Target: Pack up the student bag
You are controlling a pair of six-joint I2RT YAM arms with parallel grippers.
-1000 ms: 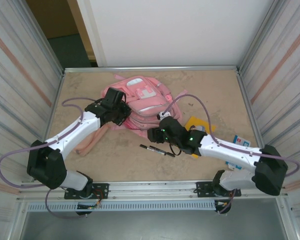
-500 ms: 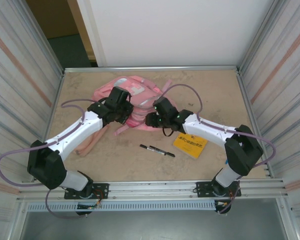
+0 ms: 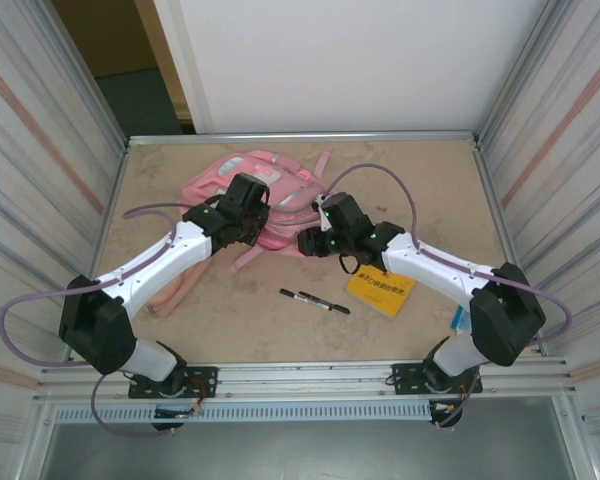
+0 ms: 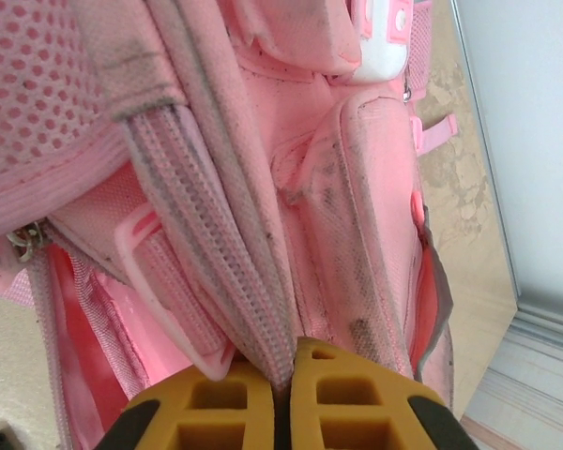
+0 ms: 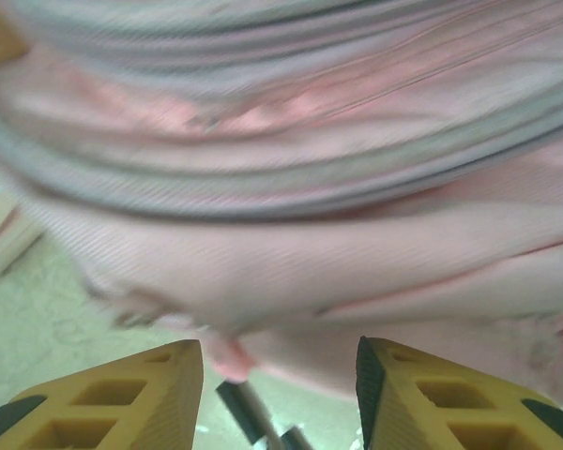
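Observation:
The student bag (image 3: pixel 242 178), a large pink backpack, lies at the back middle of the table. My left gripper (image 3: pixel 252 202) rests on its near side. In the left wrist view that gripper (image 4: pixel 283 384) is shut on a ribbed pink strap (image 4: pixel 216 253) of the bag (image 4: pixel 357 187), whose white patch (image 4: pixel 385 37) shows further off. My right gripper (image 3: pixel 306 241) is at the bag's right near edge. In the right wrist view it (image 5: pixel 280 375) stands open just short of the blurred pink fabric (image 5: pixel 281 187), with a thin dark object (image 5: pixel 249 412) low between the fingers.
A yellow book (image 3: pixel 380 290) lies on the table right of centre, partly under the right arm. Two black pens (image 3: pixel 315 301) lie in front of the bag. A narrow pink pouch (image 3: pixel 168 288) lies under the left arm. Metal walls enclose the table.
The right arm shifted toward the back from beside the yellow book to the bag's right edge. The left gripper barely moved, and the bag shifted to the left.

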